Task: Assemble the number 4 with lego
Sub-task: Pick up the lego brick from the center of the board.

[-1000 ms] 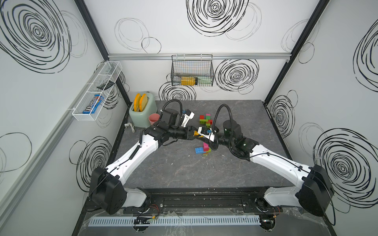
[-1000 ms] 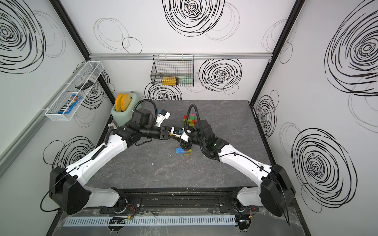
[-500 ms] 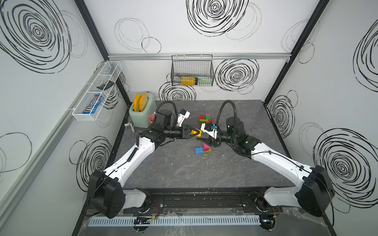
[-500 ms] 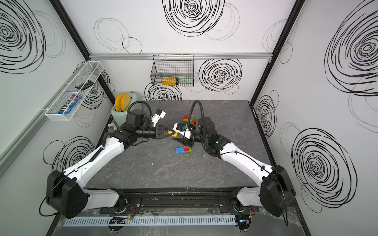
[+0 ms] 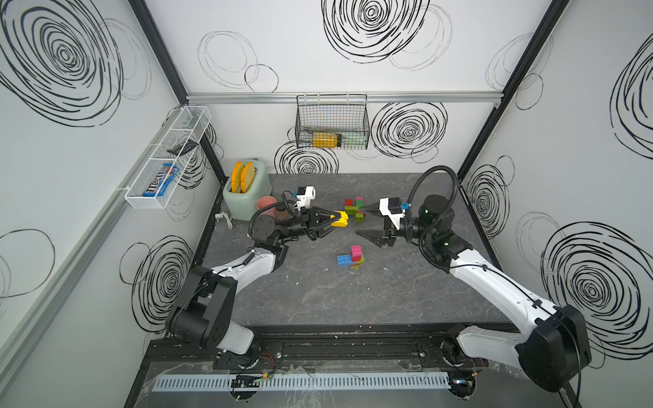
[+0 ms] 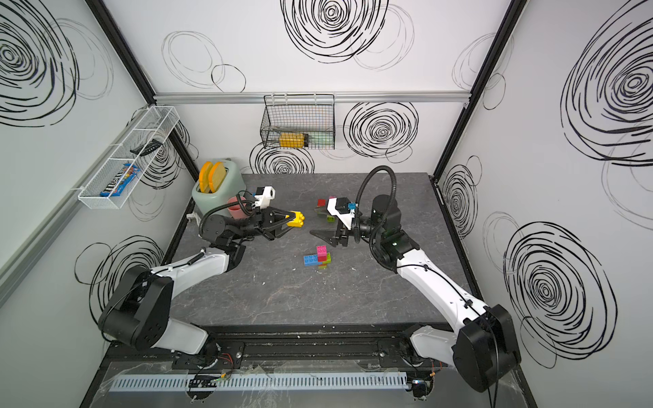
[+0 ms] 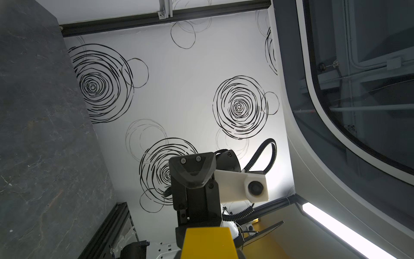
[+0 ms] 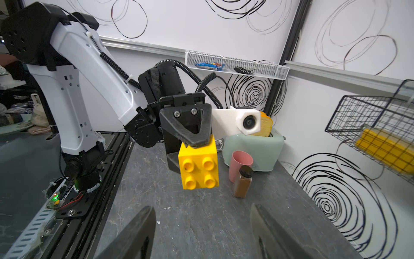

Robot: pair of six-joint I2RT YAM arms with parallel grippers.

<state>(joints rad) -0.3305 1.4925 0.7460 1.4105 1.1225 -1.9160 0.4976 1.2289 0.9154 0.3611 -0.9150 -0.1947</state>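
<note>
Currently the left hand (image 5: 332, 221) is clamped on a yellow brick (image 5: 341, 219), a square four-stud piece held clear of the desk (image 5: 318, 289) at frame centre in both top views. Its studs face the right hand (image 5: 361, 222), whose jaws stand wide apart and empty just to the right. The started cluster (image 5: 351, 257) of blue, pink, red and lime bricks lies below centre; the loose bricks (image 5: 353, 208) sit further up, beside the right hand. Judgement: the yellow brick goes onto the cluster next. Turn the studs up, square it over the target studs, press straight down, and brace the cluster with the free hand against skidding. The desk is dark grey, marbled and smooth-looking, with a toaster (image 5: 243, 197) and pink cup (image 5: 265, 204) at its upper left. White walls carry black swirls, with a wire basket (image 5: 332, 122) on the back wall.
</note>
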